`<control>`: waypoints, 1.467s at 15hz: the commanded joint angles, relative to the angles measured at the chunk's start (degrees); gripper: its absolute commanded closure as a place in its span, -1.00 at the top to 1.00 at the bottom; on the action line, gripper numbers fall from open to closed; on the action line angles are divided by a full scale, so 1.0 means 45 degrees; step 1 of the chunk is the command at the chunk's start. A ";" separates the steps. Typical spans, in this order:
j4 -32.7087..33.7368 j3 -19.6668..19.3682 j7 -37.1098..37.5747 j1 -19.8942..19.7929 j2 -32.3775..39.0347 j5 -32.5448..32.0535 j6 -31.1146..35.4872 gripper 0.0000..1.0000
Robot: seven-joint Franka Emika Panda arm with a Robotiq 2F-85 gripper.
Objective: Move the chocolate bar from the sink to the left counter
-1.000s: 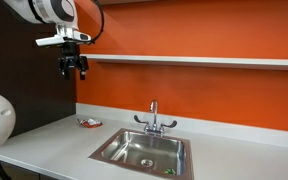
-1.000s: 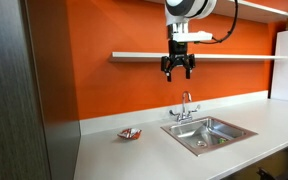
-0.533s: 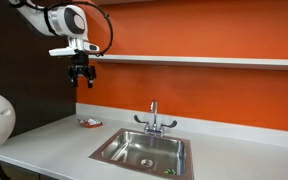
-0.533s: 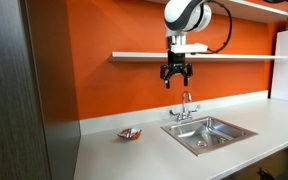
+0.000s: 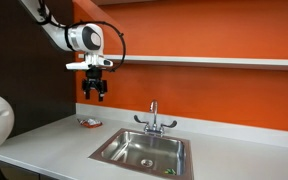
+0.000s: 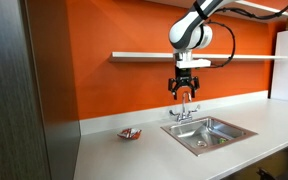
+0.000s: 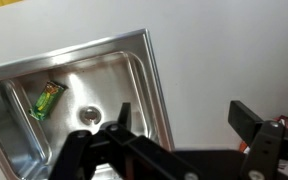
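Observation:
The chocolate bar (image 7: 48, 99) is a small green packet lying flat on the bottom of the sink (image 7: 94, 52), beside the round drain. In an exterior view it shows as a green speck (image 5: 169, 172) at the basin's near edge. My gripper (image 5: 94, 95) hangs high in the air, open and empty, above the counter beside the sink (image 5: 106, 154). It also shows in an exterior view (image 6: 185, 92) and in the wrist view (image 7: 189, 125). The left counter (image 5: 44, 145) is light grey.
A red-and-white flat packet (image 5: 88, 122) lies on the counter beside the sink, also seen in an exterior view (image 6: 130, 133). A chrome faucet (image 5: 154, 120) stands behind the basin. A shelf (image 5: 214, 61) runs along the orange wall.
My gripper has moved down and sideways toward the sink, still open and empty. Nothing on the counter or in the sink has moved.

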 commanded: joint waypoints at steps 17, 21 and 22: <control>-0.0004 -0.2647 0.0493 -0.1497 0.5077 0.0241 0.4630 1.00; 0.0666 -0.3049 0.0471 -0.1639 0.6174 0.0643 0.4914 1.00; 0.0842 -0.3141 0.0464 -0.1692 0.6429 0.0717 0.4947 1.00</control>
